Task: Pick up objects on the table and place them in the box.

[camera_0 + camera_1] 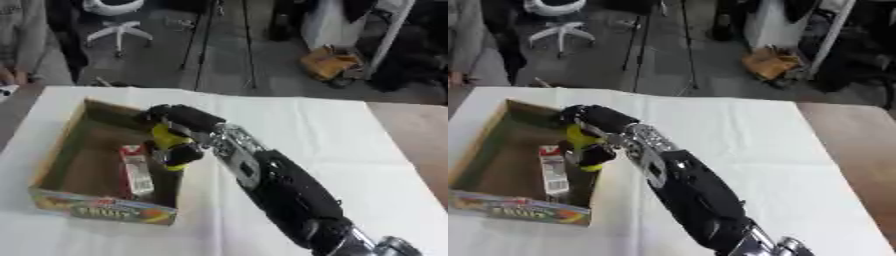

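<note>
A single arm (289, 195) is seen, clad in bulky matte black housings along the forearm. Near the wrist a silver metal section (229, 142) with dark openings is exposed. The right hand (179, 120) is covered in black. A silver joint (394, 246) is visible at the lower edge.

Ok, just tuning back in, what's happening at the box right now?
The robot's right hand is reaching across the white table with its fingers curled round a yellow object, holding it over the inside of the cardboard box, near its right wall. A red and white carton already lies inside the box. The yellow object is not yet set down. The left hand is not in view.
</note>
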Controlling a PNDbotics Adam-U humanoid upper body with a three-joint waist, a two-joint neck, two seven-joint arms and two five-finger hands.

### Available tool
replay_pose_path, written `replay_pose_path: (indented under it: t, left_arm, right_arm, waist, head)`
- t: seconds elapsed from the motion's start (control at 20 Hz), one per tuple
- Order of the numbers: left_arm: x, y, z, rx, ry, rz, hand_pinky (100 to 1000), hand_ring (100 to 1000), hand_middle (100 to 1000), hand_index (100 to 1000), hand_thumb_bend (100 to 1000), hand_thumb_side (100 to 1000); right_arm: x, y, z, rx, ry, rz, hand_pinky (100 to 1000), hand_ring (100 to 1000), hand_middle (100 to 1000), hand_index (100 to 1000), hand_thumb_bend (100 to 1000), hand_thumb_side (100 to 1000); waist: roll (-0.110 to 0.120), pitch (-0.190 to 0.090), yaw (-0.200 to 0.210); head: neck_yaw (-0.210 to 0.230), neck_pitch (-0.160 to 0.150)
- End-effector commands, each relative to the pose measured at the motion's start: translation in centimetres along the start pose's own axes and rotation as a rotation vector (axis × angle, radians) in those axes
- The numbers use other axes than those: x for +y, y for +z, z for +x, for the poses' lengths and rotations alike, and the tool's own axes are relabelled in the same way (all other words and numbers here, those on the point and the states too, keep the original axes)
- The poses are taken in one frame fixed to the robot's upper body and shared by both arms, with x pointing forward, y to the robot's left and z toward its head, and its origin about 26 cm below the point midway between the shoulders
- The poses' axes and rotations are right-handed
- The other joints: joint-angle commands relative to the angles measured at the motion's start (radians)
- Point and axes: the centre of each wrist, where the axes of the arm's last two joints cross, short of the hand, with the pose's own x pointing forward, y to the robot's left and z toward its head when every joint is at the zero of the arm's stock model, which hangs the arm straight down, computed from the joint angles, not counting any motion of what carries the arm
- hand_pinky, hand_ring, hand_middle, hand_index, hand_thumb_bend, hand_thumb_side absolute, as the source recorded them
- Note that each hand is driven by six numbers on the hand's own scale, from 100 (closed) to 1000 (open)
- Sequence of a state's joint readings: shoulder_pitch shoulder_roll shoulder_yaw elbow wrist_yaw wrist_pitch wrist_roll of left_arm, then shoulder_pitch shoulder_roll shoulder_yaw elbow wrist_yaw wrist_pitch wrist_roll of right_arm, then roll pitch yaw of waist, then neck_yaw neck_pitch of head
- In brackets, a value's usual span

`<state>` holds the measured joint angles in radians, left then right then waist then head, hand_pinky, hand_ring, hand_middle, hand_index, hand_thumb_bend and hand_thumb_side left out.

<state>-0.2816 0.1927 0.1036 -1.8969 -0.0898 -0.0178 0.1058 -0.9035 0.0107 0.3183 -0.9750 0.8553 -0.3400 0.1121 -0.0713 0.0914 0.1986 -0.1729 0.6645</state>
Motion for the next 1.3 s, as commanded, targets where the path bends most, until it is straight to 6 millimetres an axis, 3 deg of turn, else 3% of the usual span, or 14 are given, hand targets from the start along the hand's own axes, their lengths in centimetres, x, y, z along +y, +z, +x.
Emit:
replay_pose_path:
  t: [0.05, 0.2, 0.55, 0.6, 0.65, 0.7, 0.85, 1.3]
  left_arm:
    - [0.0, -0.5, 0.8, -0.037, 0.001, -0.004, 624, 829, 678, 775, 418, 974]
    - [-0.1, -0.6, 0.9, -0.039, 0.003, -0.006, 623, 829, 678, 774, 419, 975]
    - [-0.1, -0.6, 0.9, -0.041, 0.005, -0.008, 623, 829, 678, 774, 419, 975]
    - [-0.3, -0.7, 1.1, -0.049, 0.011, -0.013, 622, 829, 678, 775, 420, 974]
    - [-0.4, -0.8, 1.2, -0.054, 0.017, -0.019, 622, 829, 678, 775, 420, 974]
    - [-0.5, -0.8, 1.3, -0.056, 0.018, -0.020, 622, 828, 678, 775, 422, 973]
    - [-0.4, -0.7, 1.2, -0.054, 0.014, -0.018, 622, 829, 678, 774, 423, 974]
    - [-0.3, -0.7, 1.1, -0.051, 0.007, -0.013, 621, 829, 677, 773, 425, 974]
  right_arm:
    - [-2.4, -0.4, 0.4, 0.009, 0.009, -0.099, 100, 316, 761, 935, 100, 269]
    - [-2.6, -0.7, 1.0, 0.025, -0.015, -0.163, 100, 310, 749, 944, 100, 299]
    - [-1.0, -0.8, 1.3, 0.035, -0.063, -0.189, 100, 312, 750, 949, 100, 321]
    - [-0.4, -0.8, 1.4, 0.031, -0.076, -0.174, 876, 837, 920, 1000, 100, 869]
    - [1.0, -0.8, 1.8, 0.022, -0.105, -0.141, 876, 837, 920, 1000, 100, 869]
    - [2.5, -0.9, 2.3, 0.005, -0.138, -0.102, 922, 883, 945, 1000, 100, 1000]
    - [5.5, -1.0, 3.2, -0.039, -0.206, 0.000, 952, 915, 959, 1000, 100, 1000]
    - [6.0, 0.1, 1.1, -0.127, -0.314, 0.100, 988, 929, 958, 1000, 100, 1000]
  waist:
    - [0.004, -0.015, 0.001]
    - [0.000, -0.015, 0.005]
    - [-0.002, -0.015, 0.007]
    - [-0.004, -0.011, 0.014]
    - [-0.005, -0.010, 0.019]
    - [-0.005, -0.011, 0.018]
    - [-0.005, -0.012, 0.011]
    - [-0.001, -0.012, 0.004]
  head:
    - [-0.005, -0.010]
    - [-0.006, -0.010]
    - [-0.007, -0.011]
    - [-0.013, -0.016]
    - [-0.017, -0.017]
    - [-0.015, -0.018]
    - [-0.009, -0.020]
    - [-0.005, -0.020]
